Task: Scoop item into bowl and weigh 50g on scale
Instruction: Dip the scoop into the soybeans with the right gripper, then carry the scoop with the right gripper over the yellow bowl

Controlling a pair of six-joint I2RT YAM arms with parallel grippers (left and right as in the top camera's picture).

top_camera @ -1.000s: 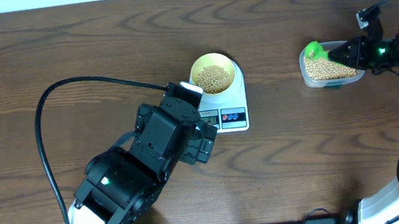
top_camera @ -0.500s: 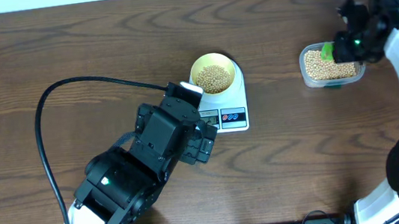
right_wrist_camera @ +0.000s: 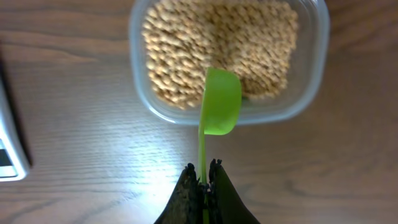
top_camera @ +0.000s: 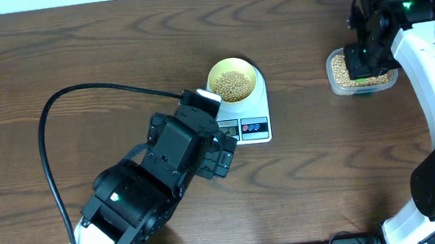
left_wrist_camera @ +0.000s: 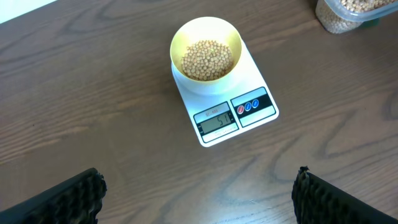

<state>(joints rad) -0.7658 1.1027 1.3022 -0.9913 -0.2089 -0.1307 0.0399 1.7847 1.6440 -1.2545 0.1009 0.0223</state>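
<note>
Dark brown table (left_wrist_camera: 93,93) with wavy, lighter wood grain. Pale yellow bowl (left_wrist_camera: 205,30), with tan-beige beans (left_wrist_camera: 207,59) inside. White scale (left_wrist_camera: 254,70) with grey display (left_wrist_camera: 216,119) and red and blue buttons (left_wrist_camera: 247,106). Bright green scoop (right_wrist_camera: 221,102) over clear tub (right_wrist_camera: 311,81) of the same tan-beige beans. Black right gripper (right_wrist_camera: 204,177). Left gripper (left_wrist_camera: 199,180) with black, finely ribbed pads (left_wrist_camera: 68,199). Black cable (top_camera: 49,157) above the brown wood.

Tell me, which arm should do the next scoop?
Probably right. The right gripper is shut on the scoop, right at the tub of beans. The left gripper is open and empty, back from the scale.
</note>
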